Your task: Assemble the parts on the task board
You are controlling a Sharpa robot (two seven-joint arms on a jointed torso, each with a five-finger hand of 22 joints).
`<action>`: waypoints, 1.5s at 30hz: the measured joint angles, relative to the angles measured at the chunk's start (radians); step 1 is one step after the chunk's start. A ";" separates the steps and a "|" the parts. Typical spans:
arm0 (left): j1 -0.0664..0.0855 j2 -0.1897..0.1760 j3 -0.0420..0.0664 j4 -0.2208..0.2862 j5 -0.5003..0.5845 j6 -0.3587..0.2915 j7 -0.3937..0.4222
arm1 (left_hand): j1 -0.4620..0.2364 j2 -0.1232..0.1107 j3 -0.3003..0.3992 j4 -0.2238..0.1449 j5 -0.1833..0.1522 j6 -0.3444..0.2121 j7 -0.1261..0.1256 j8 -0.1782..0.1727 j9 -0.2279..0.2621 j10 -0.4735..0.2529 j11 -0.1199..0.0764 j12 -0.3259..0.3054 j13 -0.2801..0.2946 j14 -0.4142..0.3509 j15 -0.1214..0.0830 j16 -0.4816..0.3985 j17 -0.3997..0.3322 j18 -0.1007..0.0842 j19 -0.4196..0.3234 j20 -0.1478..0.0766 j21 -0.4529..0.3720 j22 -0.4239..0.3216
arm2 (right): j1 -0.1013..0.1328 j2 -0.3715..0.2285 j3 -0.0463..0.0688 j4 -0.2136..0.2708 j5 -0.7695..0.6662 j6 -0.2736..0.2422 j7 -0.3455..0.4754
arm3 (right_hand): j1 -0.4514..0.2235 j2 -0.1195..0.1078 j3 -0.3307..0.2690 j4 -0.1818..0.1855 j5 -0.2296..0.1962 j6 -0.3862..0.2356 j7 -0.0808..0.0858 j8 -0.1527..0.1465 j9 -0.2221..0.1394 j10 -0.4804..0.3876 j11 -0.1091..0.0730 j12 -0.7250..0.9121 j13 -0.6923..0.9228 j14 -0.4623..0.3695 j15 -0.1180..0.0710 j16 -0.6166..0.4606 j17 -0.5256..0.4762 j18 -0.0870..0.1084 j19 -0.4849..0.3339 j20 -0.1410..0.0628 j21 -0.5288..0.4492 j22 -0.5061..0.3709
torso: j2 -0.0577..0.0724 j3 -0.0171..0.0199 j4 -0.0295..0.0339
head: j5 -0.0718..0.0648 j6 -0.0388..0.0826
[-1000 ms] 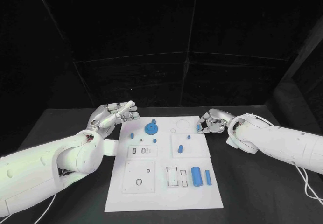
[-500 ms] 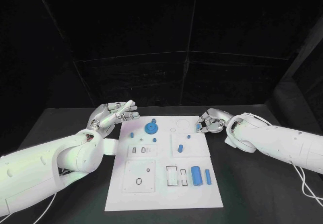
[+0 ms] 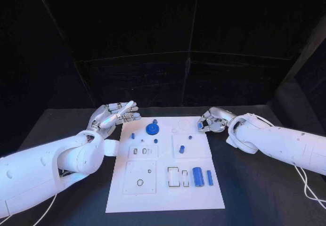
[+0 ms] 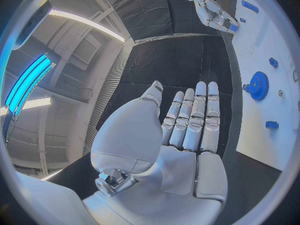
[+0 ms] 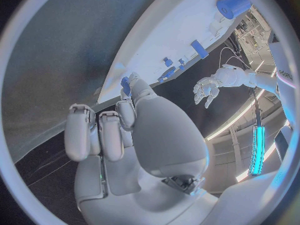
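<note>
Right hand (image 3: 212,123) pinching small blue part (image 5: 125,86) at task board (image 3: 166,197) far right edge, readying insertion; left hand (image 3: 114,115) hovering spread, empty.

right hand (image 3: 213,123) | grasp unclear, fingers curled (small blue piece, partly hidden) | board holes too small

A black table (image 3: 258,197) (dark curtain (image 3: 163,52) hanging behind it) fronts the robot.
</note>
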 measured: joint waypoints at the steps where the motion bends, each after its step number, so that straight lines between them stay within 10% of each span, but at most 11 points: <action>1: 0.000 0.000 0.000 0.000 0.000 0.000 0.000 | 0.000 0.000 0.000 0.000 0.000 0.000 0.000 0.000 0.000 0.000 0.000 0.000 0.000 0.000 0.000 0.000 0.000 0.000 0.000 0.000 0.000 0.000 | 0.000 -0.001 0.000 0.003 0.001 -0.010 0.004 | 0.000 0.000 0.003 -0.003 0.000 0.000 0.000 0.000 0.000 0.000 0.000 0.003 0.001 0.000 0.000 0.000 0.000 0.000 0.000 0.000 0.000 0.000 | 0.000 0.0000 0.0000 | 0.000 0.000; 22: 0.000 0.009 0.000 -0.022 0.000 -0.001 -0.004 | -0.004 0.004 -0.003 -0.003 0.000 0.000 0.000 0.000 0.000 0.000 0.000 0.000 0.000 0.000 0.000 0.000 0.000 0.000 0.000 0.000 0.000 0.000 | 0.016 0.018 0.001 0.272 0.004 -0.127 -0.131 | -0.021 0.021 0.037 0.001 -0.002 0.000 0.000 -0.009 0.000 0.000 0.000 -0.014 -0.002 0.000 0.000 0.000 0.000 0.000 0.003 -0.003 0.004 0.000 | -0.015 -0.0056 0.0106 | 0.012 -0.003; 45: 0.005 0.031 -0.001 -0.047 0.010 -0.011 -0.004 | -0.004 0.004 -0.003 -0.003 0.000 0.000 0.000 0.000 0.000 0.004 0.004 -0.004 0.000 0.000 0.000 -0.008 0.000 0.000 -0.009 0.005 -0.015 -0.003 | -0.011 0.266 -0.012 0.247 -0.178 -0.029 -0.328 | -0.046 0.020 0.057 0.001 -0.005 0.000 0.000 -0.027 0.000 -0.004 -0.011 -0.052 -0.042 0.000 0.001 -0.005 0.000 0.000 0.003 -0.003 0.004 0.000 | -0.028 -0.0151 0.0250 | 0.050 -0.037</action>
